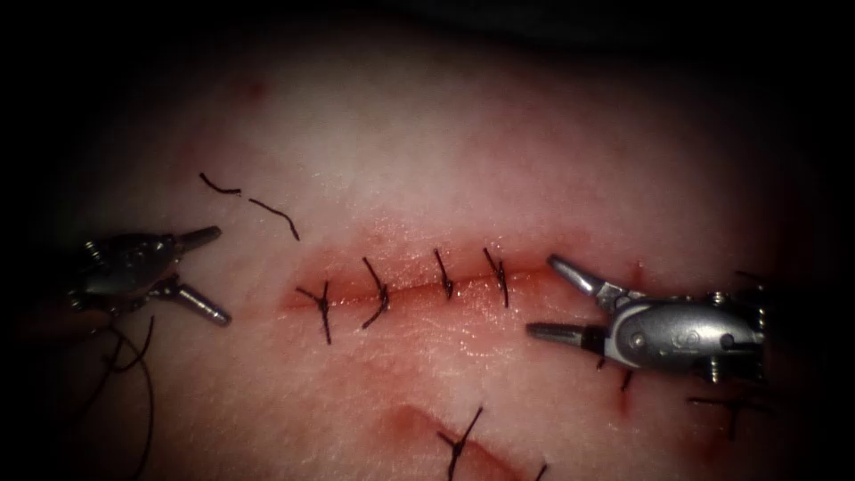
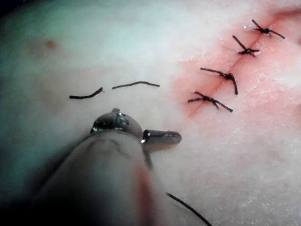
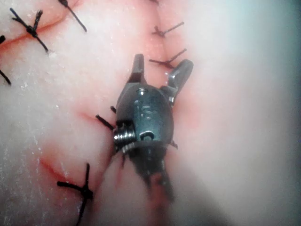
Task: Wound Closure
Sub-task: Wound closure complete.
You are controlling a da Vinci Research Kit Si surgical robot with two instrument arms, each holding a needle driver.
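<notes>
Both of your tools stand off the cut point(image 1: 410, 292), one at each end, and neither has hold of anything. Your left tool point(image 1: 203, 276) sits well off the cut's left end with its jaws spread wide and empty; the two cut ends of thread point(image 1: 272, 214) lie on the tissue point(image 1: 445, 151) just beyond its upper jaw, apart from it, and a dark strand of thread point(image 1: 147, 392) trails loosely behind and below its wrist, not between the jaws. Your right tool point(image 1: 557, 298) rests at the cut's right end, jaws also wide apart and empty, the upper jaw pointing toward the nearest of the four stitches point(image 1: 497, 276) without touching it. Those stitches cross the cut between your two tools, each knotted, and the edges look drawn together along that stretch, which likely explains why both tools are parked clear of it. I cannot find the needle in any view, in the tissue or in either tool. Red fluid point(image 1: 419, 267) tints the tissue along the cut.
</notes>
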